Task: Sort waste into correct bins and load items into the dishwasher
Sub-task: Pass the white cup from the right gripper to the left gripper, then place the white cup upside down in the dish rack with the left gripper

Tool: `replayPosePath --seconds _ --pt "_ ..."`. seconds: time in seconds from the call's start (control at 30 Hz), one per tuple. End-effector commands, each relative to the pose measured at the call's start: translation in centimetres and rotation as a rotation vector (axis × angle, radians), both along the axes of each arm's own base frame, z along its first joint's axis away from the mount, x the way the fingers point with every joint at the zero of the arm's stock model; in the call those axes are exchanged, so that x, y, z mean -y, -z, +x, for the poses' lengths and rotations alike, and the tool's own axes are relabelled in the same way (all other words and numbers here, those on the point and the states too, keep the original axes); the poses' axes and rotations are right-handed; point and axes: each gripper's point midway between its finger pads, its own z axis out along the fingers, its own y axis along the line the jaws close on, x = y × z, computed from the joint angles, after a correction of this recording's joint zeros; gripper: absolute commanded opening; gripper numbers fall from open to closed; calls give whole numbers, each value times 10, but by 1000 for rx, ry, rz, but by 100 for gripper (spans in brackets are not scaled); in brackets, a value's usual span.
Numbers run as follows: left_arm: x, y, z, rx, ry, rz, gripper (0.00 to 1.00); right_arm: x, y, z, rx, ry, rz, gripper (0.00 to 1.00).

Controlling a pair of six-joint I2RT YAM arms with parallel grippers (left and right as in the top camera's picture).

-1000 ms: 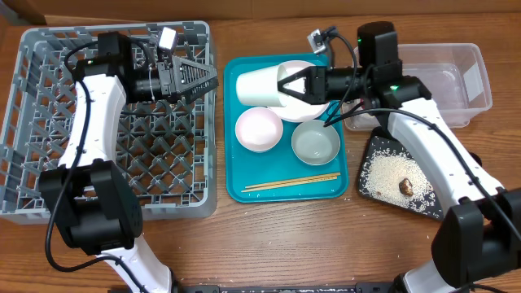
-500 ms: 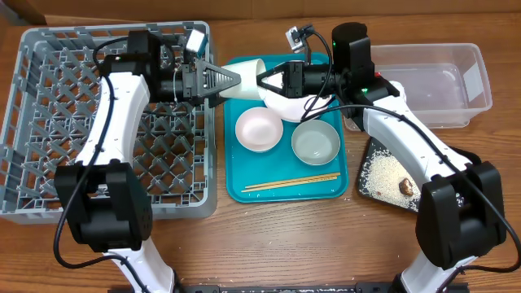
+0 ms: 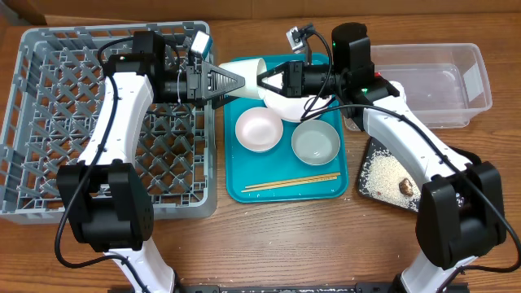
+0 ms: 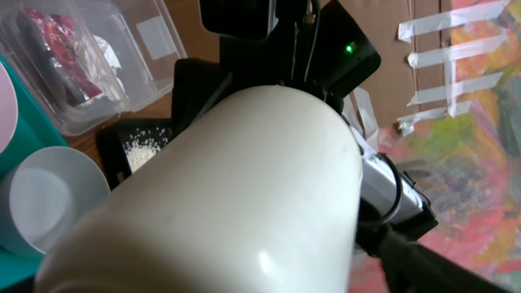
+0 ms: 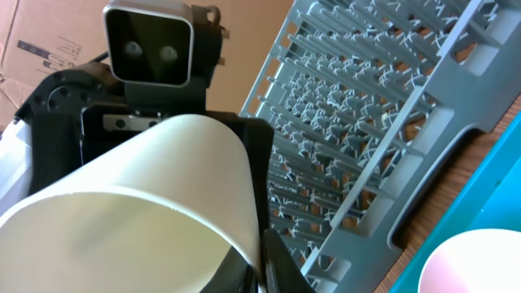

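Glossy white cup [image 3: 252, 67], tipped sideways, rim pinched by right hand [image 3: 265, 81]

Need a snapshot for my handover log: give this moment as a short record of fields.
cup: in the air, lying sideways, over the teal tray's far left corner
right gripper: shut on the cup's rim
left gripper: open, fingers either side of the cup; contact unclear
bowls: two, on the teal tray
chopsticks: on the teal tray, near edge
rack: left of the teal tray
black tray: rice and lump
tub: wrapper inside
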Motion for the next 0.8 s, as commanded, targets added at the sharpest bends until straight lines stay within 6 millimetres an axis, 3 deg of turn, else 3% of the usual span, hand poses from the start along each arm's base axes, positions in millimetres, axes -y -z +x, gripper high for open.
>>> replayPosePath --seconds 0.0,0.2,0.37,0.77 --pt "-5 -7 3 39 -9 -28 99 -4 -3 -8 3 -46 18 4" --pt "-6 -7 3 41 -9 -29 88 -4 -4 -10 11 -62 21 4" --pt "-6 -7 3 40 -9 -29 87 -11 -4 -16 21 -81 19 4" --pt "-6 -7 3 40 -10 -28 58 -12 -3 -14 28 -71 14 7"
